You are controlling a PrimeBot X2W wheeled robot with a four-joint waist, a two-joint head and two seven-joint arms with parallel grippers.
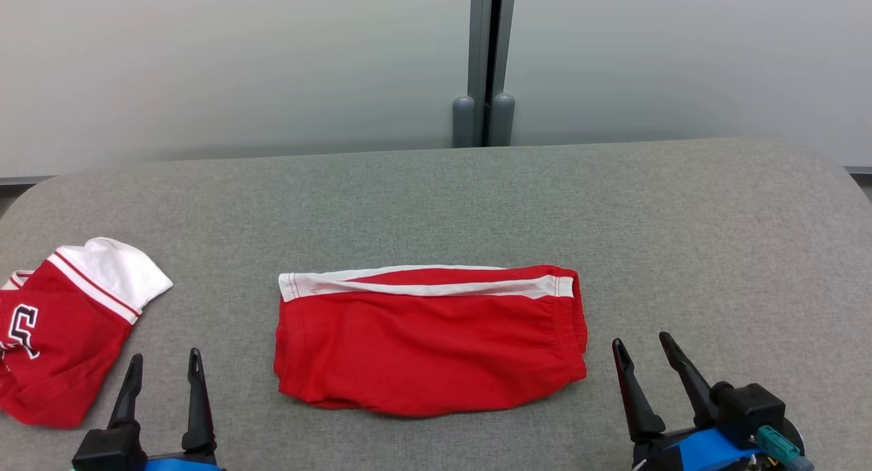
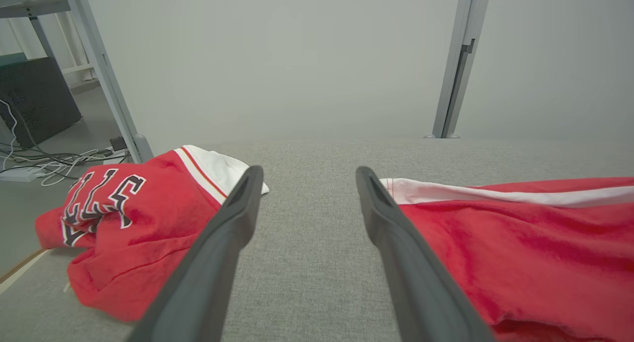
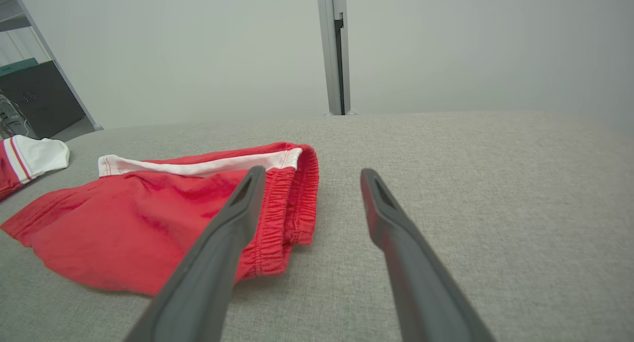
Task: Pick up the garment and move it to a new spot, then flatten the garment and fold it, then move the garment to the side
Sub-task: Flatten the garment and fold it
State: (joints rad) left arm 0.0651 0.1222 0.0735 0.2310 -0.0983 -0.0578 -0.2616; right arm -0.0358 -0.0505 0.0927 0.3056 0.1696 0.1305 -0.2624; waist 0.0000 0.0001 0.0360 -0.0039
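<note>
Red shorts (image 1: 429,348) between left jaws and right jaws, untouched

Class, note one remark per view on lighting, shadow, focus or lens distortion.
Head view: soft, even light, no glare; the red shorts with a white stripe cast a thin shadow on the grey fabric table. Left wrist view: wide-angle stretch makes the left gripper loom large. Right wrist view: the right gripper looms likewise.

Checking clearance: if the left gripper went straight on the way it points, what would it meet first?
Likely nothing: the left gripper faces bare grey tabletop between red lettered jersey and red shorts.
</note>
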